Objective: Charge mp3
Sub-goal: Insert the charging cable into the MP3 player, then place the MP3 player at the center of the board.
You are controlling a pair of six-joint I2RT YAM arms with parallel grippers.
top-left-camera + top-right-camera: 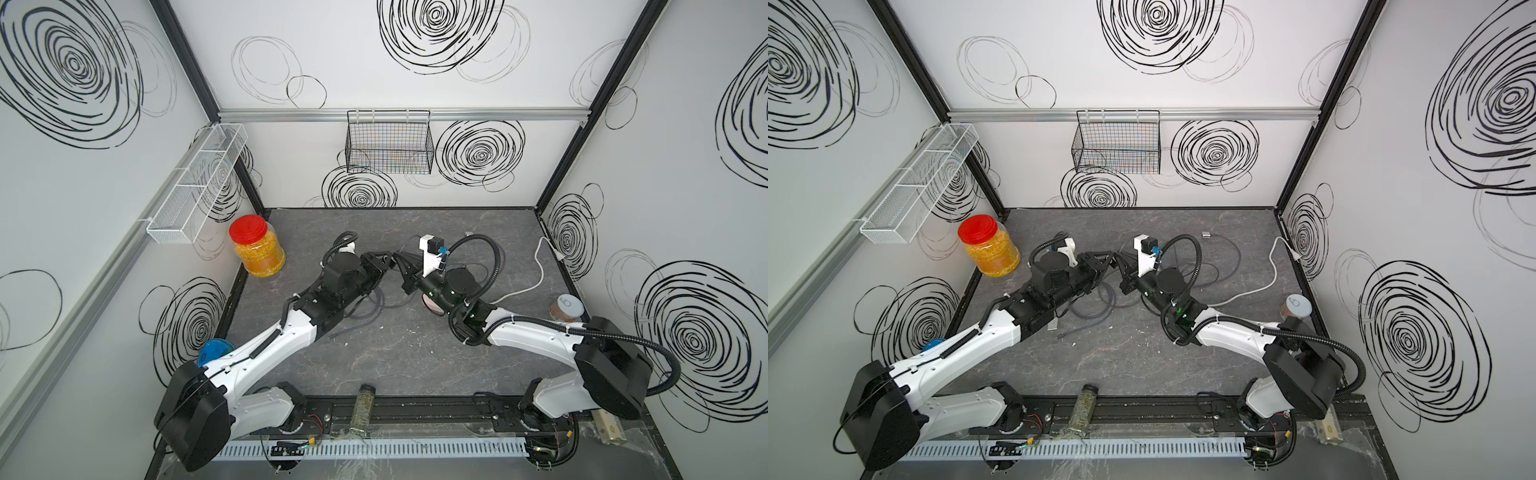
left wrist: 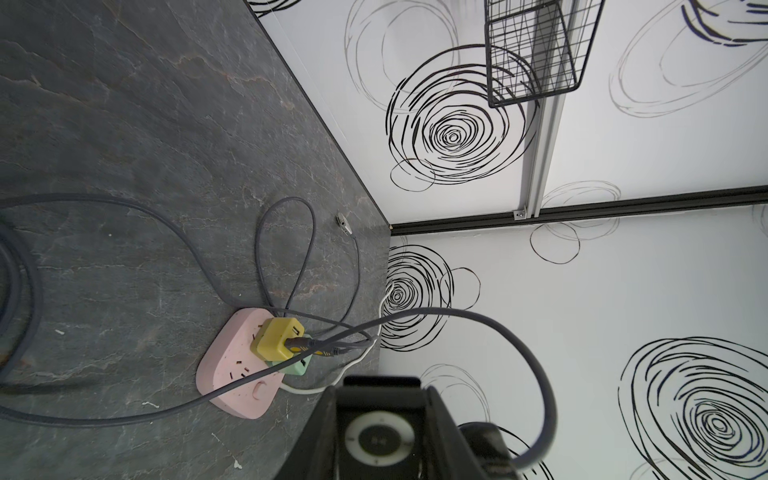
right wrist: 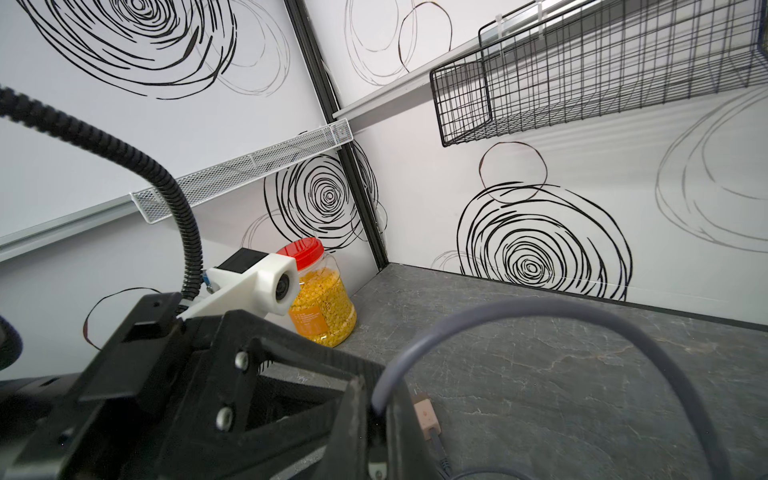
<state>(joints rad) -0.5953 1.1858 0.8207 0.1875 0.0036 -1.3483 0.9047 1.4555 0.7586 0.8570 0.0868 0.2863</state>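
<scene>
Both arms are reaching in over the middle of the counter (image 1: 395,353), and the tools are nose to nose: the left tool (image 1: 384,258) and right tool (image 1: 402,261) all but touch in both top views. From the left wrist you get the prize. The mp3 player (image 2: 379,439), dark with a pale round control ring, is clamped between the left tool's two black fingers, lifted off the counter, its face towards the camera. On the other side, the right tool is pinched tight on the grey cable (image 3: 519,307), which loops up in a big arc from between its fingers. The same arc sweeps past the player in the left wrist view. Whether the cable's end has reached the player's socket cannot be told, because that spot is hidden behind the tools. Under the right arm on the counter lies the pink power strip (image 2: 232,374). A yellow adapter (image 2: 276,338) is plugged into it, with a green adapter (image 2: 297,368) just beside. More grey cable lies coiled around them, and a white cord (image 1: 536,274) trails off towards the right wall. A red-lidded jar (image 1: 255,247) of yellow grains stands in the far left corner, well apart from the action. A black wire basket (image 1: 388,143) hangs on the back wall.
</scene>
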